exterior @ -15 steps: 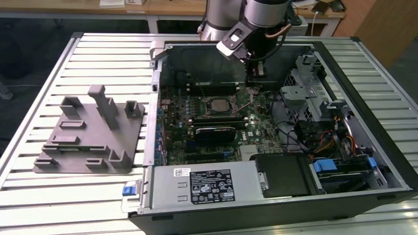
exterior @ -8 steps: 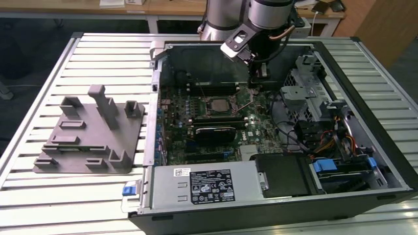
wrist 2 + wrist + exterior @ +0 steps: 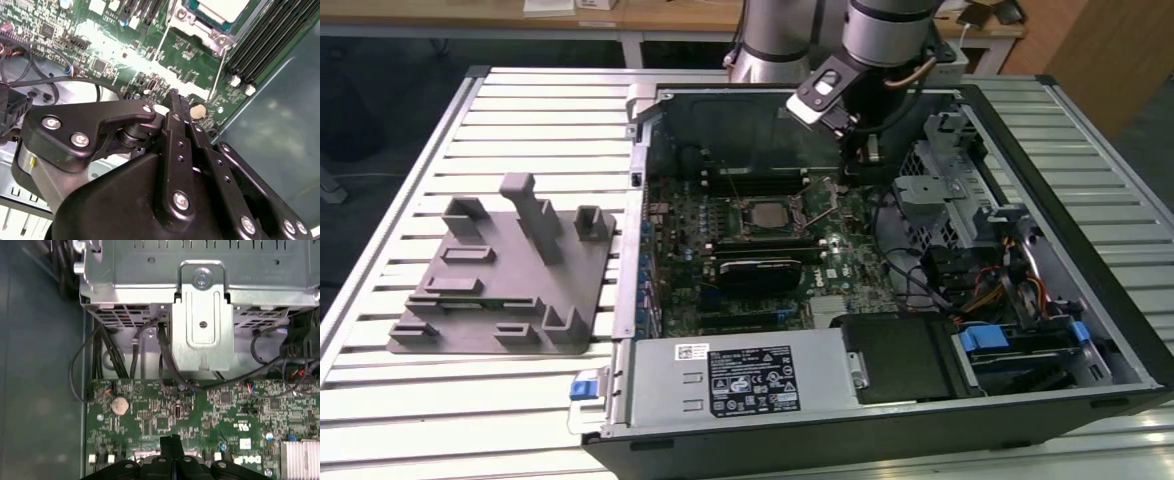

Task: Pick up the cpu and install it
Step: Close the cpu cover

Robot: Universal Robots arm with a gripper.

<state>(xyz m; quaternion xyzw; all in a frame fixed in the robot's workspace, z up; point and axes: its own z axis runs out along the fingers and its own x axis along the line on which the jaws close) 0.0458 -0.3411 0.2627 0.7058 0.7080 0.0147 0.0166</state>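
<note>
Placement of the cpu (image 3: pixel 765 212) appears complete. The chip lies inside the socket frame (image 3: pixel 214 36) on the motherboard (image 3: pixel 854 275), within the open computer case (image 3: pixel 1121 330) on the desk (image 3: pixel 520 110). In the second wrist view its pale metal top plate (image 3: pixel 220 7) shows seated within the frame.

**Hand state.** The hand (image 3: pixel 869 160) hangs over the motherboard toward the exterior view's right of the socket, apart from the chip. In both wrist views its fingers (image 3: pixel 181 130) are pressed together at the tips with nothing between them. The tips (image 3: pixel 171 440) sit near the coin cell battery (image 3: pixel 120 405).

**Step in hand.** Judged from the seated chip and the empty hand, the pick and the set-down are done. The work now stands at the securing part of installation. Whether the socket's thin wire lever (image 3: pixel 216 75) is latched cannot be told.

**Requirement.** If the lever is unlatched, securing would call for a push with the closed fingertips on the lever alone. The top plate and the memory slots (image 3: pixel 260 45) beside the socket should stay untouched.

**Orientation.** The chip lies flat, top plate upward, parallel to the board. Being square, it has no distinct long axis. Its edges run parallel to the frame's sides and, in the exterior view, roughly to the case walls.
</note>
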